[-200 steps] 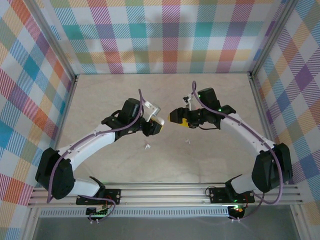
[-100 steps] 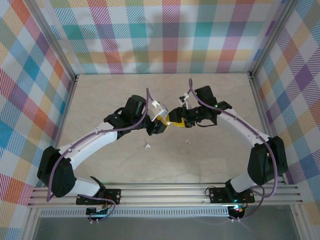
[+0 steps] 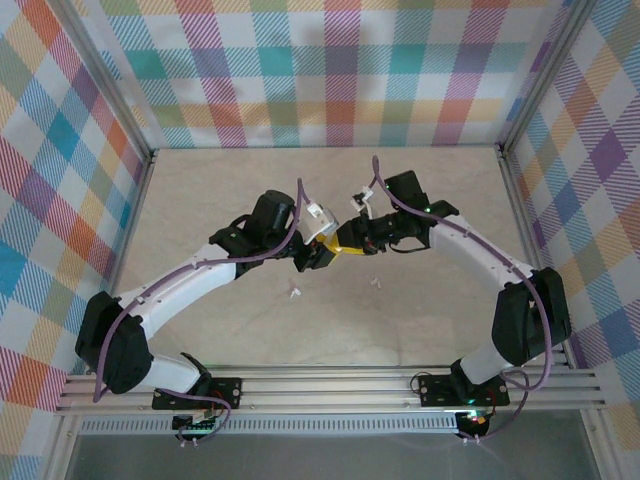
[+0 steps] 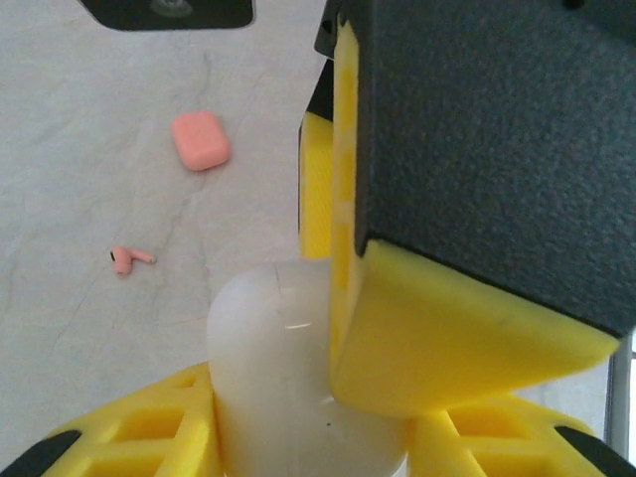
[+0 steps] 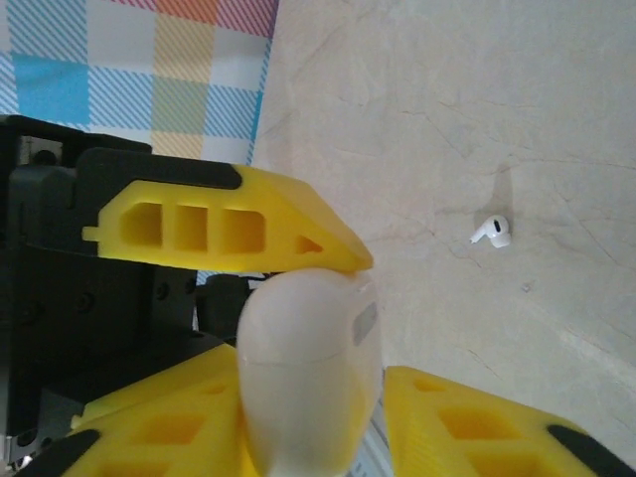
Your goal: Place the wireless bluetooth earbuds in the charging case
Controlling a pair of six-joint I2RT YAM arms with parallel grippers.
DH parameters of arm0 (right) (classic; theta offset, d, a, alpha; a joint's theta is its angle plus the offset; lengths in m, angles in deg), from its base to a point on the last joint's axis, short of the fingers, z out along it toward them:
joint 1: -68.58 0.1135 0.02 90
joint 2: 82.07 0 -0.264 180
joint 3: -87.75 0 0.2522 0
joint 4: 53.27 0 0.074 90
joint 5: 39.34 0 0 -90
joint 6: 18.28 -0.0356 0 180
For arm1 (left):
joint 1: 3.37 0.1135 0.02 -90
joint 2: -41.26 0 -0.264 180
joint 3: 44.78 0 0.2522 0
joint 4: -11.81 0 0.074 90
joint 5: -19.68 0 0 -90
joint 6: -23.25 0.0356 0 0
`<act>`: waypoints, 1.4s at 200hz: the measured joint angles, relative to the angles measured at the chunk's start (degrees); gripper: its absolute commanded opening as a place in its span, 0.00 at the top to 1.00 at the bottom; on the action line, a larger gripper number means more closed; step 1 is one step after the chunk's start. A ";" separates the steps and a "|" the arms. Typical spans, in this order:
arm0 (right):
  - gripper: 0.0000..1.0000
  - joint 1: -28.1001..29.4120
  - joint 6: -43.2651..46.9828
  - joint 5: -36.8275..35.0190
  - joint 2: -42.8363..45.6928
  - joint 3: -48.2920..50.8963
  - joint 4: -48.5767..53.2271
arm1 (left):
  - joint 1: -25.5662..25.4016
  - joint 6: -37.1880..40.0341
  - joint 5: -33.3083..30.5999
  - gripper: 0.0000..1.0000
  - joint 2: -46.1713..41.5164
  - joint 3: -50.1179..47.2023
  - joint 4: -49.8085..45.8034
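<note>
right tool closed on smooth white pebble-shaped case.

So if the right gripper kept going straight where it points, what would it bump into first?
Probably the white charging case, already between its fingers; just beyond, the left gripper holding it.

Charging case white, gripper fingers yellow. Second case and one earbud are pink, other earbud white. Table marbled beige; walls plaid.
</note>
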 measured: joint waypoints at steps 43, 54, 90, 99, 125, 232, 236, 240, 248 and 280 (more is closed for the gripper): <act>1.00 -0.02 1.42 0.42 -0.70 -0.24 -0.31 | 0.00 0.17 -1.49 0.43 -0.02 0.00 -0.96; 1.00 0.00 1.22 0.61 -0.66 -0.02 -1.44 | -0.07 -0.28 -2.23 0.24 -0.07 0.00 -0.85; 1.00 0.00 1.25 -1.07 2.16 3.21 -6.01 | -0.28 -4.28 -7.74 0.00 -2.36 0.00 -0.90; 1.00 0.00 1.27 -1.95 3.50 4.17 -7.19 | -0.26 -5.66 -8.98 0.00 -3.87 0.00 -0.87; 1.00 0.00 1.42 -4.90 8.28 6.95 -12.98 | -0.20 -12.15 -13.03 0.00 -9.33 0.00 -0.96; 1.00 0.00 -3.04 -7.80 18.53 20.44 -46.75 | 4.90 -35.60 -1.64 0.07 -19.61 -6.16 7.19; 1.00 0.00 -3.98 -7.54 18.43 20.52 -48.17 | 5.42 -36.76 -0.42 0.07 -19.58 -6.43 8.61; 1.00 0.00 -4.96 -7.37 18.23 20.55 -49.59 | 6.03 -38.51 0.92 0.08 -19.47 -6.78 10.56; 1.00 0.00 -6.91 -6.91 17.68 20.55 -52.17 | 6.67 -40.54 2.69 0.10 -19.28 -7.19 13.16; 1.00 0.00 -15.82 -5.27 14.56 20.55 -62.90 | 8.17 -49.79 10.23 0.20 -16.48 -8.41 26.62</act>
